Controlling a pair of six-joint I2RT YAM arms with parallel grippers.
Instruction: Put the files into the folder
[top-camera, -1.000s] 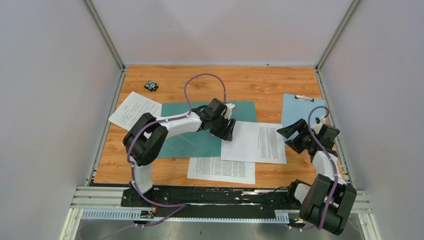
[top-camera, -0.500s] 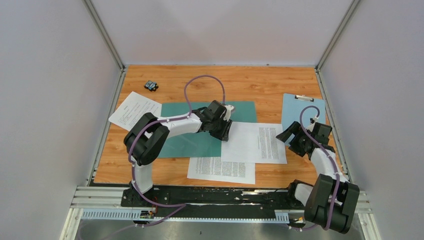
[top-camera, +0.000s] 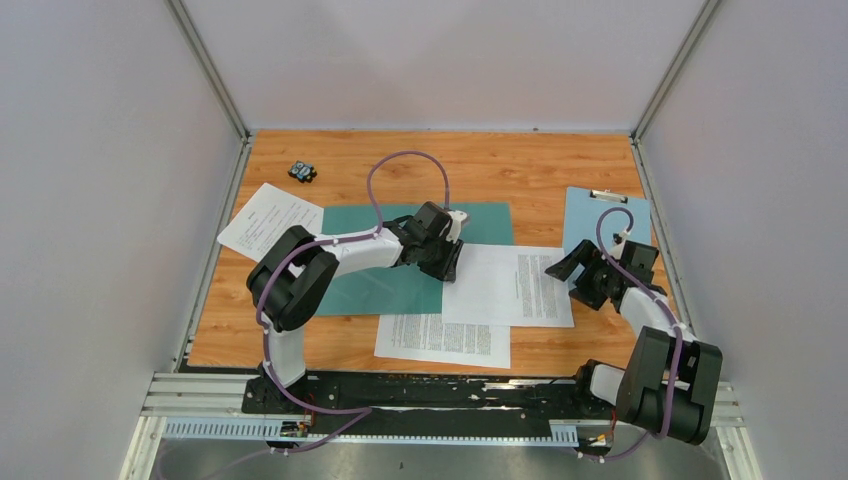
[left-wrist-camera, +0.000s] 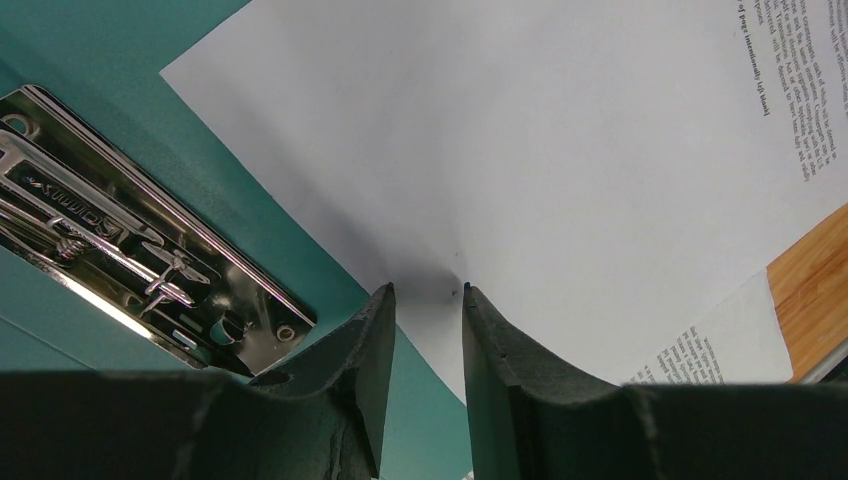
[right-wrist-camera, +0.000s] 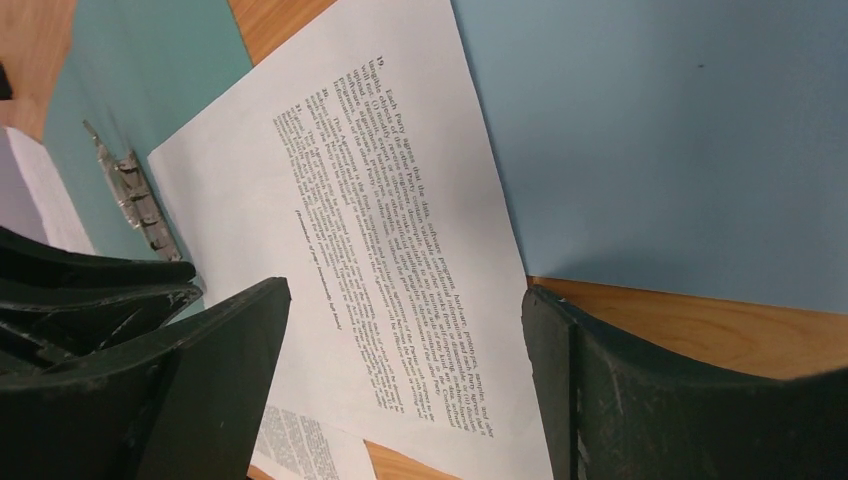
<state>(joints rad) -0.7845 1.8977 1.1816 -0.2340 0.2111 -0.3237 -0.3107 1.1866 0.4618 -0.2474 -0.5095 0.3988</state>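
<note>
The teal folder (top-camera: 390, 270) lies open on the table, its metal fastener (left-wrist-camera: 130, 230) showing. One of the files, a printed sheet (top-camera: 510, 285), overlaps the folder's right edge. My left gripper (top-camera: 450, 262) has both fingertips down on that sheet's left edge (left-wrist-camera: 427, 292), jaws narrowed to a small gap with flat paper showing between them. My right gripper (top-camera: 565, 270) hovers wide open over the sheet's right edge (right-wrist-camera: 407, 290), holding nothing. A second sheet (top-camera: 442, 340) lies partly under the first. A third sheet (top-camera: 268, 220) lies at the folder's left.
A light blue clipboard (top-camera: 605, 225) lies at the right, just beyond the right gripper. A small black object (top-camera: 302, 171) sits at the back left. Grey walls close in the table on three sides.
The left gripper's jaws have narrowed while resting on the sheet's left edge. The right arm has lowered its open gripper over the sheet's right edge.
</note>
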